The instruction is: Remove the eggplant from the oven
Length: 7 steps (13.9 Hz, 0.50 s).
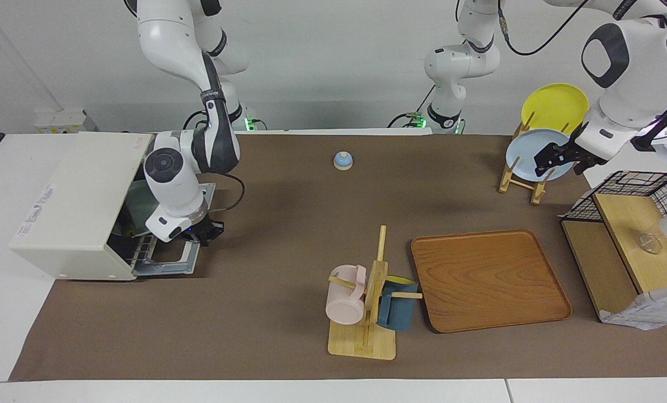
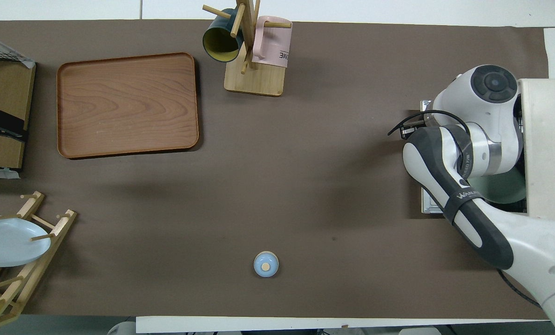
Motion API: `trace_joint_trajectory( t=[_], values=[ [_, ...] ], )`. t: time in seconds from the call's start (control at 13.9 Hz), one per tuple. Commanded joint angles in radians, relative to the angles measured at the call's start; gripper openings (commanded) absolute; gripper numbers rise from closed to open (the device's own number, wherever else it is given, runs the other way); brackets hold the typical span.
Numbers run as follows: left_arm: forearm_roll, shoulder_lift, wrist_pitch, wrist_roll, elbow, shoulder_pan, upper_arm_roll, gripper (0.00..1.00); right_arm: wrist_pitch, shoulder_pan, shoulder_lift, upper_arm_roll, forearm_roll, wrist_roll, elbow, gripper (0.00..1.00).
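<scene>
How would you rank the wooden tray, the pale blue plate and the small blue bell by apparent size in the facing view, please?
1. Wooden tray, clearly largest.
2. Pale blue plate, standing in the rack and partly hidden by the left gripper.
3. Small blue bell, smallest.

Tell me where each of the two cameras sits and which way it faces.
Facing view: high across the table, looking at both arm bases; the right tool hangs over the cream-white toaster oven's lowered door, the left tool by the wooden plate rack.
Overhead view: high above the robots' end, looking steeply down; the right arm shows, covering the oven front, and the left gripper's tip at the left edge.
Both show the rectangular wooden tray and small blue bell, half a turn apart.
</scene>
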Motion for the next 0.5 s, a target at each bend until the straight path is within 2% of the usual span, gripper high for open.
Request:
trace_joint_trajectory(
  t=[0.0,0.07,0.14,0.22,0.36,0.43],
  values=[
    [-0.011,-0.016,-0.01,0.002,-0.009,0.01,-0.004,1.0,0.008,0.03,-0.005,0.029,0.043,0.096,0.013,0.11],
    [-0.011,-0.016,-0.01,0.002,-0.009,0.01,-0.004,1.0,-0.015,0.038,-0.011,0.041,0.077,0.108,0.053,0.29],
    [-0.011,-0.016,-0.01,0.002,-0.009,0.01,-0.004,1.0,-0.094,0.036,-0.034,0.041,0.082,0.111,0.104,0.51],
    [-0.011,-0.016,-0.01,0.004,-0.009,0.01,-0.004,1.0,-0.171,0.024,-0.081,0.04,0.082,0.111,0.134,0.53],
    [-0.011,-0.016,-0.01,0.002,-0.009,0.01,-0.004,1.0,-0.327,-0.017,-0.181,0.032,0.07,0.107,0.124,0.57],
    [-0.011,-0.016,-0.01,0.002,-0.009,0.01,-0.004,1.0,-0.386,-0.04,-0.201,0.031,0.063,0.104,0.118,0.58]
  ],
)
